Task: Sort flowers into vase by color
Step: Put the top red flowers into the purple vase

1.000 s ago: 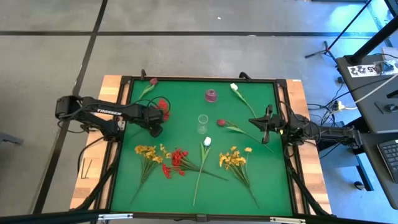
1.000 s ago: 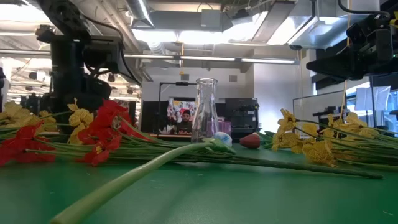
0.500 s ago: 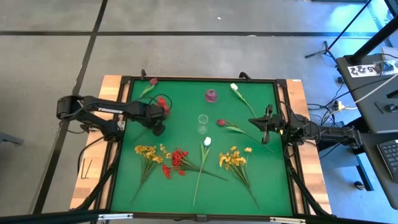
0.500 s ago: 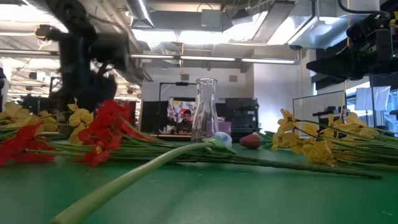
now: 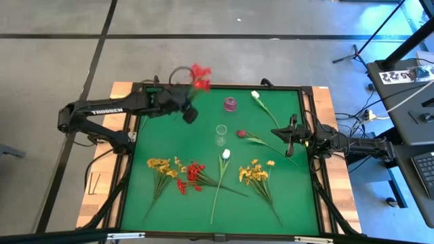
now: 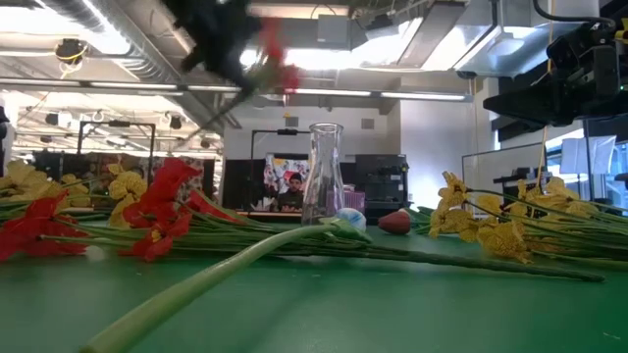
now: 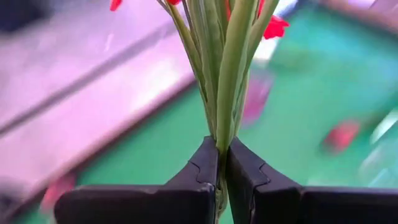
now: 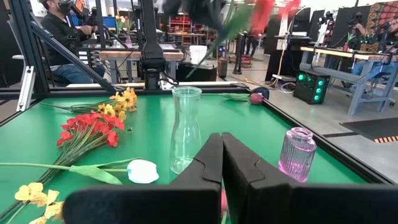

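High view: I have the left gripper (image 5: 189, 114) clamped on a red spray (image 5: 199, 76), lifted off the mat near the far edge, up and left of the clear vase (image 5: 221, 134). The blossoms overhang the table frame (image 5: 217, 86). The pink vase (image 5: 230, 104) stands just beyond the clear vase. The right gripper (image 5: 289, 135) waits to the right of the clear vase, fingers together, above the stem of a red tulip. My worry here is picking the wrong vase, or swinging the long stems into the pink one on the way.

Low view: the spray (image 6: 275, 61) is a blur high above the clear vase (image 6: 324, 181). Its neck looks narrow to me; several loose stem ends could splay and catch the rim, tipping it.

Left wrist view: the fingers (image 7: 199, 174) pinch a bundle of green stems (image 7: 225, 93) near the tips only. With so short a hold, I judge a stem could slide out or the bundle twist.

Right wrist view: the right fingers (image 8: 211, 163) are together, holding nothing, close to the clear vase (image 8: 185, 127). A white tulip (image 8: 143, 170) lies beside its base. If I bring the left arm down here, the two arms could crowd each other.
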You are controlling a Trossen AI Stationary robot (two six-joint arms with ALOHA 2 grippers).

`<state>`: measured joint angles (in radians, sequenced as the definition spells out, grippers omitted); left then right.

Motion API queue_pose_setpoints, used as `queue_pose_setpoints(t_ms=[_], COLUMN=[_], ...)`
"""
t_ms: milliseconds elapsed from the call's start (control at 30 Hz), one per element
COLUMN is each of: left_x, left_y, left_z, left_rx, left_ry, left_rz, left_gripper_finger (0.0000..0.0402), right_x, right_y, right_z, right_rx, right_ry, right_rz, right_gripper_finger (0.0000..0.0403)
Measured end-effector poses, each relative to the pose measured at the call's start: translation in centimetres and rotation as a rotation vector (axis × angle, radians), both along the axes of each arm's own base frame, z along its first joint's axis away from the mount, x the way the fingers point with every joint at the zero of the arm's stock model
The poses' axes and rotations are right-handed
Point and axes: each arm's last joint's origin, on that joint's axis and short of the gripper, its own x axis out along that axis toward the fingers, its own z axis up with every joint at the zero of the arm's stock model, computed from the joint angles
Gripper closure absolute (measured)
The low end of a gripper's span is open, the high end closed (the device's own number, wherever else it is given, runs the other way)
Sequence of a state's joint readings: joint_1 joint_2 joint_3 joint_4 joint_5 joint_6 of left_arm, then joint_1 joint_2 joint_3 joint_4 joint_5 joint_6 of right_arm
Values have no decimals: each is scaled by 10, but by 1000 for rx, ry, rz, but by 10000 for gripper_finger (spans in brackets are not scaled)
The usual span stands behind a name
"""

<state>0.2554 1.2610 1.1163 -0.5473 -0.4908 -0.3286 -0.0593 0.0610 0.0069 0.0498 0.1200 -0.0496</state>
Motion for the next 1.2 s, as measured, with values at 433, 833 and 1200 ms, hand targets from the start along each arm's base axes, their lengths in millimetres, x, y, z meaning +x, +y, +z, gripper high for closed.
queue_pose_setpoints(t_ms=[433,833,1200], left_x=[54,103,108], left_y=[25,77,105], left_z=[20,-56,-94], left_rx=[237,261,244], left_ry=[-636,-694,-659], left_rz=[-301,-293,-250], left_gripper_finger=[394,395,395], right_x=[0,0,0], right_y=[0,0,0], right_z=[0,0,0], right_rx=[0,0,0], right_ry=[0,0,0], right_rz=[0,0,0], right_gripper_finger=[402,402,402])
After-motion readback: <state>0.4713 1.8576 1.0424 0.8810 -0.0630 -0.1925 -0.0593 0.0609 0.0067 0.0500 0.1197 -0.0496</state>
